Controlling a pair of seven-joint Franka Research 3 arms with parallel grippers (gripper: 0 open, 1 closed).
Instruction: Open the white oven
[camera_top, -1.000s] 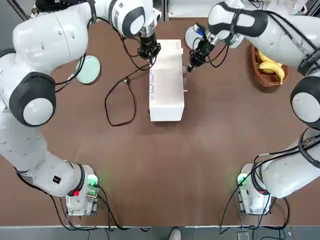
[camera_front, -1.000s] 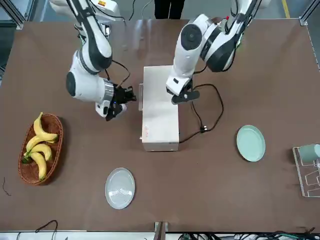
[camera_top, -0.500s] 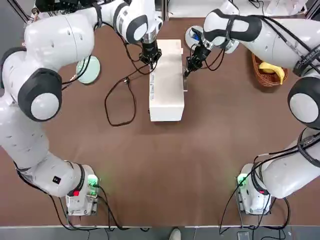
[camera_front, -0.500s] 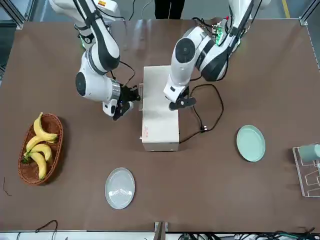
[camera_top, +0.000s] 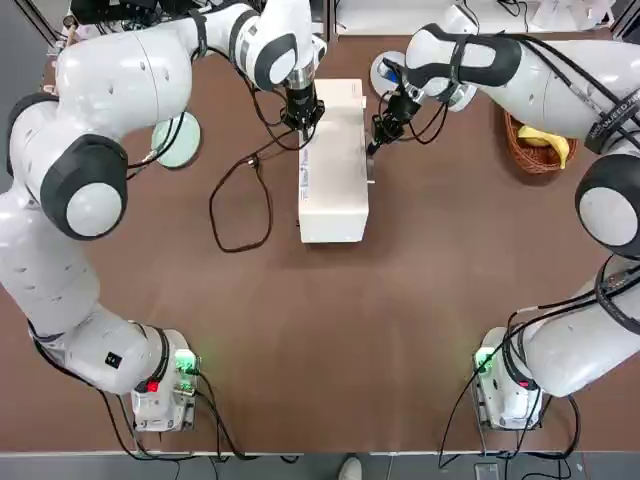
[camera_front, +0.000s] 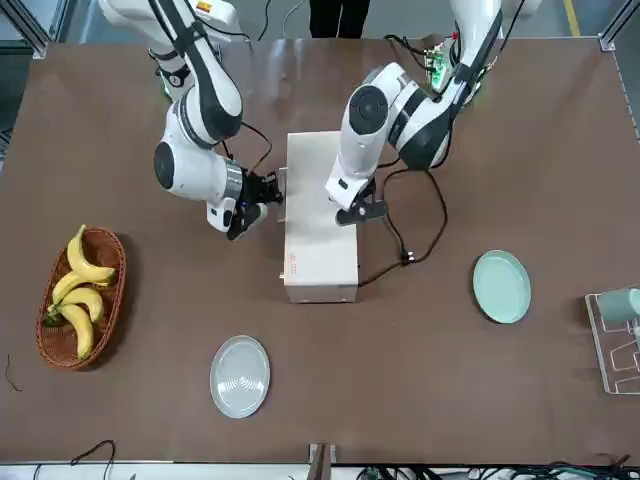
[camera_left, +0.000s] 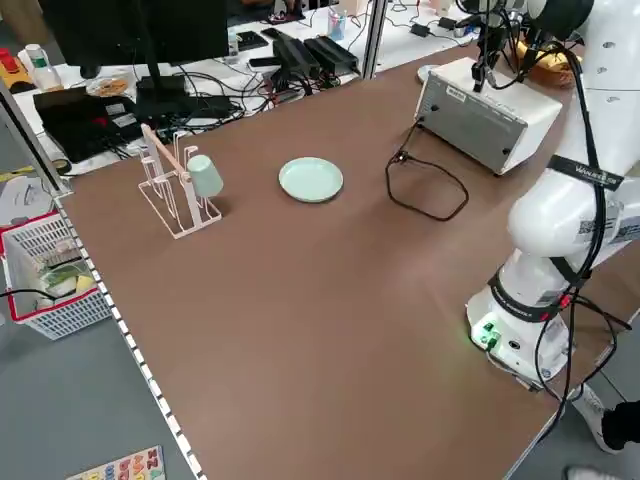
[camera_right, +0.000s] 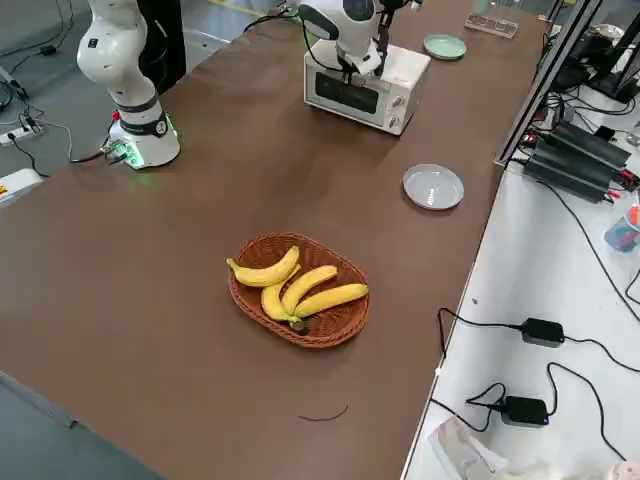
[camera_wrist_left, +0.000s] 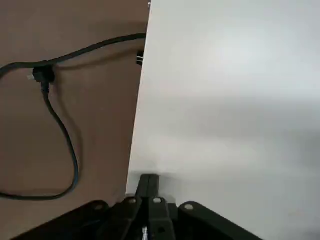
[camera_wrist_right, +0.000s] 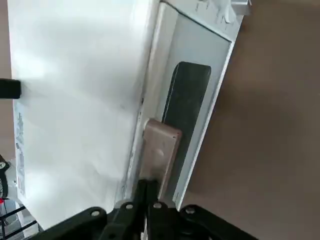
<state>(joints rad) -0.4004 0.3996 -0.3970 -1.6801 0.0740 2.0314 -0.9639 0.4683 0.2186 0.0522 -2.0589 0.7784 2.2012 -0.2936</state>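
The white oven (camera_top: 333, 165) lies mid-table, its door (camera_wrist_right: 187, 100) facing the robot's right. From its back a black power cord (camera_top: 240, 195) runs out to the left. My left gripper (camera_top: 303, 118) is shut, and its tip (camera_wrist_left: 148, 180) rests on the oven's white top near the back edge. At the door side, my right gripper (camera_top: 379, 135) is also shut; in the right wrist view its tip (camera_wrist_right: 149, 186) sits right at the metal handle (camera_wrist_right: 161, 150). The door looks closed. The wire rack is hidden.
A wicker basket of bananas (camera_top: 540, 135) stands to the right of the oven. A green plate (camera_top: 178, 138) lies to its left, a grey plate (camera_front: 240, 375) beyond its far end. A cup rack (camera_front: 615, 335) sits at the far left corner.
Both grippers have closed in on the oven. The left moved onto its top edge, and the right moved in to the door handle. The oven has not shifted.
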